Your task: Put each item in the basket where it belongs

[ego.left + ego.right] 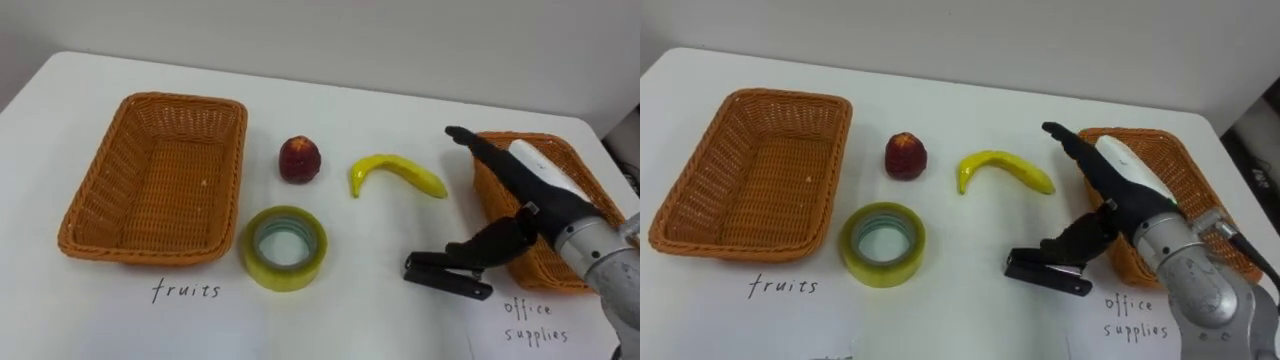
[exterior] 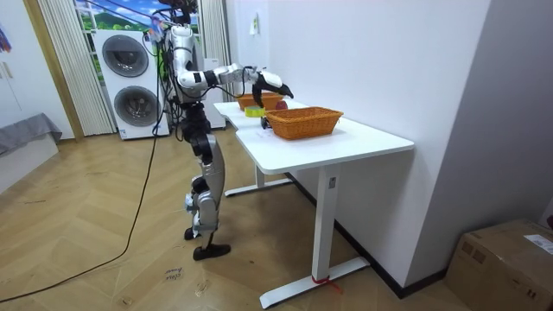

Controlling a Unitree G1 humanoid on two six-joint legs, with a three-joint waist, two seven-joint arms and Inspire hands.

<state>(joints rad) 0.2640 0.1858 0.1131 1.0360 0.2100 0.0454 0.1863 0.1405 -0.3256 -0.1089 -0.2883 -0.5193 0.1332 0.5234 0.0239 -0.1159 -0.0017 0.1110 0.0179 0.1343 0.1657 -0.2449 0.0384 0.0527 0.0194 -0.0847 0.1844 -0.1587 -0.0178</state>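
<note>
While the stapler [image 1: 447, 276] lies on the white table [image 1: 380, 320] just left of the right basket [image 1: 535, 270], the right hand [image 1: 535, 185] is over it from the right. One finger is stretched straight ahead, and the thumb and lower fingers hang over the stapler's right end. They do not pinch it yet: the grip is open, and the stapler is still on the table. Its long axis runs roughly left to right across the front of the robot, dipping a little toward the right, so the right end is the one nearest the basket. The move ahead looks short: a lift and a carry to the right, with the basket's near wall the one thing to get over. The banana [image 1: 395, 170] lies farther back, clear of that path. The red fruit [image 1: 299, 160] and the roll of tape [image 1: 285, 278] sit toward the middle, beside the empty left basket [image 1: 140, 250] — none of them sorted yet.
</note>
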